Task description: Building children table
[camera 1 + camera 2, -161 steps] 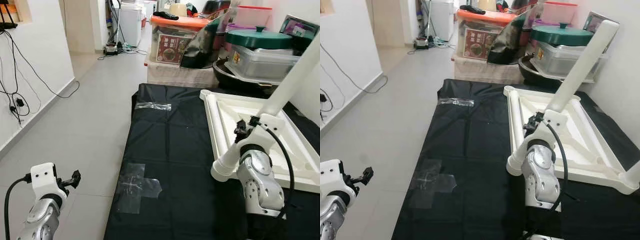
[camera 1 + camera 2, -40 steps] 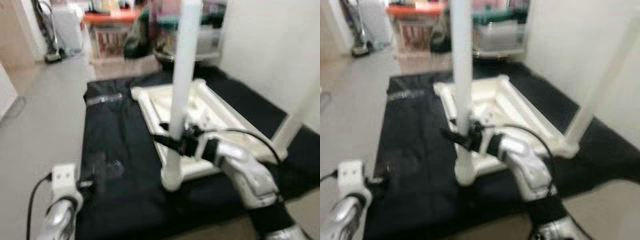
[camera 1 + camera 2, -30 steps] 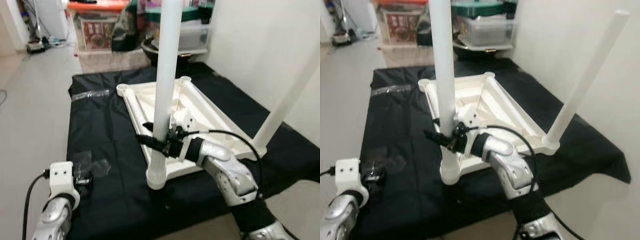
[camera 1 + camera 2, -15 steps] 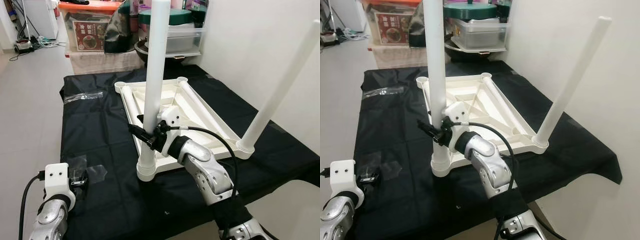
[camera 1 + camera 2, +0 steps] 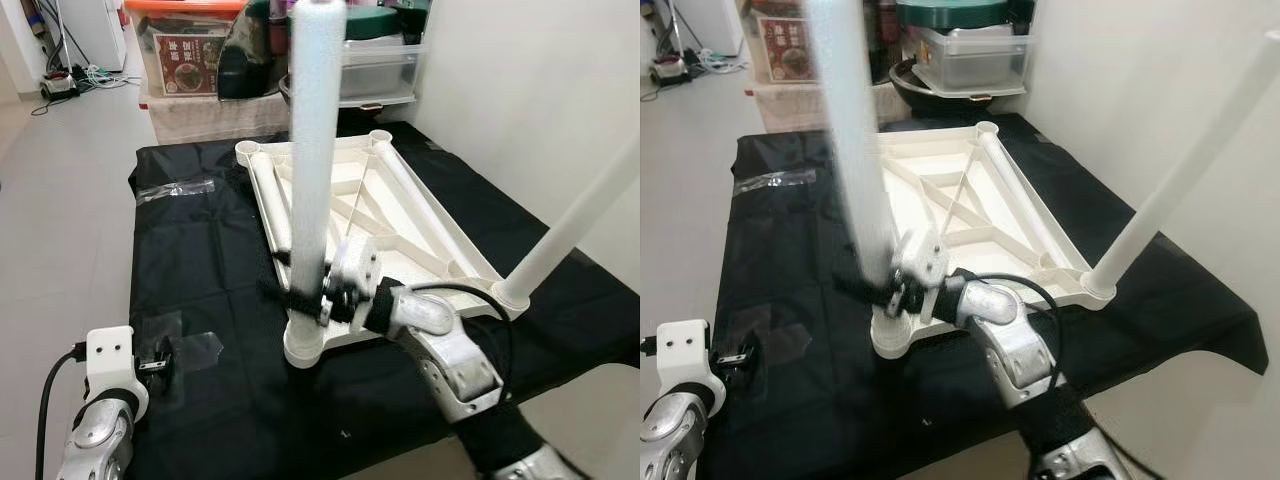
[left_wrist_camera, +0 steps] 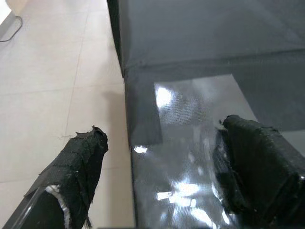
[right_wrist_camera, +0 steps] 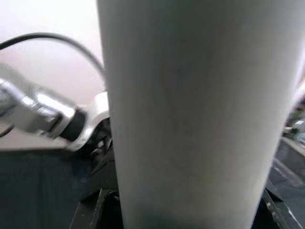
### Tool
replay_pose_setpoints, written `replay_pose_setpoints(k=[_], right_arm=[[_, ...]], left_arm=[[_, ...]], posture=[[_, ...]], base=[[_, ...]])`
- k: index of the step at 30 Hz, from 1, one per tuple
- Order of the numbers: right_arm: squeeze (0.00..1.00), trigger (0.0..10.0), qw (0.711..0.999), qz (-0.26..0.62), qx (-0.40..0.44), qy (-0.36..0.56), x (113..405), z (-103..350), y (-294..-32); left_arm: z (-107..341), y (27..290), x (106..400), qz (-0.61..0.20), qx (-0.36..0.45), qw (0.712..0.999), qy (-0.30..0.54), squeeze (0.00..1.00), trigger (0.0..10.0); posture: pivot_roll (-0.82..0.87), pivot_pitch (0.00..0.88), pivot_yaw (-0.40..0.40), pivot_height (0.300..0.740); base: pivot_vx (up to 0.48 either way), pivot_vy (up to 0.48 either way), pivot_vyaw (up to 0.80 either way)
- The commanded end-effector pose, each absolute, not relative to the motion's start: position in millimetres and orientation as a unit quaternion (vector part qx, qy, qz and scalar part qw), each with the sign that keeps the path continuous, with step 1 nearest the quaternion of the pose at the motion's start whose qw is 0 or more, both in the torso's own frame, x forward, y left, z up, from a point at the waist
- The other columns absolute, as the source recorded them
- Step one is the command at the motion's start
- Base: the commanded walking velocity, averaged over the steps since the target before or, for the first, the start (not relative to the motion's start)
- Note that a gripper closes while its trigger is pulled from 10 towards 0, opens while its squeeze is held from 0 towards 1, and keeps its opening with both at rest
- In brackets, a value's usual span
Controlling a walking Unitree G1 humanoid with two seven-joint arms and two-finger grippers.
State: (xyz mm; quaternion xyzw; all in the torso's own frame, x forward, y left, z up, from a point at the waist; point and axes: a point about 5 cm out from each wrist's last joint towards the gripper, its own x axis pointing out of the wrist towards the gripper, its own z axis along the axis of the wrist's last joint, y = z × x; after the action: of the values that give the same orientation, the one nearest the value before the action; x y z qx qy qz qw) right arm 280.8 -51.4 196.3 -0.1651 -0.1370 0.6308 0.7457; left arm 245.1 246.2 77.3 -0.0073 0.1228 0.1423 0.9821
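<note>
Bright, even indoor light; head views mostly sharp, with blur on the nearest upright.

The black table sheet (image 5: 200, 250) takes soft sheen, and clear tape (image 6: 190, 157) on it glares white in the left wrist view. The upright white table leg (image 5: 855, 160) smears in the right eye view and is a soft, out-of-focus grey column in the right wrist view. Shadows are faint.

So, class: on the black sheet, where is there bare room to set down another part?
Bare black plastic sheet lies between the upturned white plastic tabletop and the grey tiled floor, bordered by clear tape patches. A narrower strip runs along the white wall. It is crowded where the right gripper holds the white tubular leg.
</note>
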Motion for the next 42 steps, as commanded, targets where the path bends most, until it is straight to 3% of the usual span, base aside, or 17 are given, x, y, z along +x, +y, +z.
replay_pose_setpoints(k=[1, 4, 6, 11, 19, 21, 24, 35, 37, 38, 39, 40, 41, 42], right_arm=[[0.0, 0.0, 0.735, 0.651, -0.166, -0.088, 281, 182, -51], [0.0, 0.0, 0.737, 0.652, -0.156, -0.084, 283, 185, -50], [0.0, 0.0, 0.756, 0.641, -0.119, -0.066, 292, 193, -47], [0.0, 0.0, 0.772, 0.63, -0.072, -0.032, 298, 190, -50], [0.0, 0.0, 0.754, 0.651, -0.085, -0.025, 290, 184, -57], [0.0, 0.0, 0.732, 0.673, -0.099, -0.029, 281, 183, -59], [0.0, 0.0, 0.722, 0.683, -0.103, -0.03, 276, 183, -60], [0.0, 0.0, 0.713, 0.695, -0.089, -0.025, 270, 180, -55], [0.0, 0.0, 0.734, 0.676, -0.069, -0.012, 274, 178, -53], [0.0, 0.0, 0.763, 0.643, -0.06, -0.003, 282, 176, -51], [0.0, 0.0, 0.763, 0.643, -0.06, -0.003, 282, 176, -51], [0.0, 0.0, 0.789, 0.612, -0.052, 0.002, 290, 174, -51], [0.0, 0.0, 0.789, 0.612, -0.052, 0.002, 290, 174, -51], [0.0, 0.0, 0.812, 0.581, -0.048, 0.01, 296, 171, -51]], left_arm=[[71, 247, 243, 0.14, -0.009, 0.98, 0.139, 0.0, 10.0], [71, 247, 243, 0.141, -0.009, 0.98, 0.139, 0.0, 10.0], [70, 246, 243, 0.143, -0.012, 0.98, 0.139, 0.0, 10.0], [67, 245, 240, 0.143, -0.019, 0.979, 0.144, 0.0, 10.0], [65, 245, 239, 0.142, -0.02, 0.978, 0.149, 0.0, 10.0], [64, 246, 240, 0.142, -0.019, 0.978, 0.15, 0.0, 10.0], [64, 246, 240, 0.143, -0.018, 0.978, 0.15, 0.0, 10.0], [64, 249, 237, 0.15, -0.019, 0.977, 0.15, 0.0, 10.0], [64, 250, 237, 0.152, -0.018, 0.977, 0.15, 0.0, 10.0], [65, 251, 237, 0.153, -0.017, 0.977, 0.149, 0.0, 10.0], [65, 251, 237, 0.153, -0.017, 0.977, 0.149, 0.0, 10.0], [65, 251, 237, 0.154, -0.016, 0.977, 0.149, 0.0, 10.0], [65, 251, 237, 0.154, -0.016, 0.977, 0.149, 0.0, 10.0], [65, 252, 236, 0.156, -0.016, 0.976, 0.149, 0.0, 10.0]], posture=[[0.02, 0.0, -0.077, 0.74], [0.03, 0.0, -0.081, 0.74], [0.03, 0.0, -0.087, 0.74], [0.03, 0.0, -0.089, 0.74], [0.02, 0.0, -0.084, 0.74], [0.02, 0.0, -0.085, 0.74], [0.02, 0.0, -0.086, 0.74], [0.04, 0.0, -0.09, 0.74], [0.04, 0.0, -0.09, 0.74], [0.04, 0.0, -0.09, 0.74], [0.04, 0.0, -0.09, 0.74], [0.04, 0.0, -0.092, 0.74], [0.04, 0.0, -0.092, 0.74], [0.04, 0.0, -0.092, 0.74]], base=[[0.0, 0.0, 0.0], [0.0, 0.0, 0.0], [0.0, 0.0, 0.0], [0.0, 0.0, 0.0], [0.0, 0.0, 0.0], [0.0, 0.0, 0.0], [0.0, 0.0, 0.0], [0.0, 0.0, 0.0], [0.0, 0.0, 0.0], [0.0, 0.0, 0.0], [0.0, 0.0, 0.0], [0.0, 0.0, 0.0], [0.0, 0.0, 0.0], [0.0, 0.0, 0.0]])
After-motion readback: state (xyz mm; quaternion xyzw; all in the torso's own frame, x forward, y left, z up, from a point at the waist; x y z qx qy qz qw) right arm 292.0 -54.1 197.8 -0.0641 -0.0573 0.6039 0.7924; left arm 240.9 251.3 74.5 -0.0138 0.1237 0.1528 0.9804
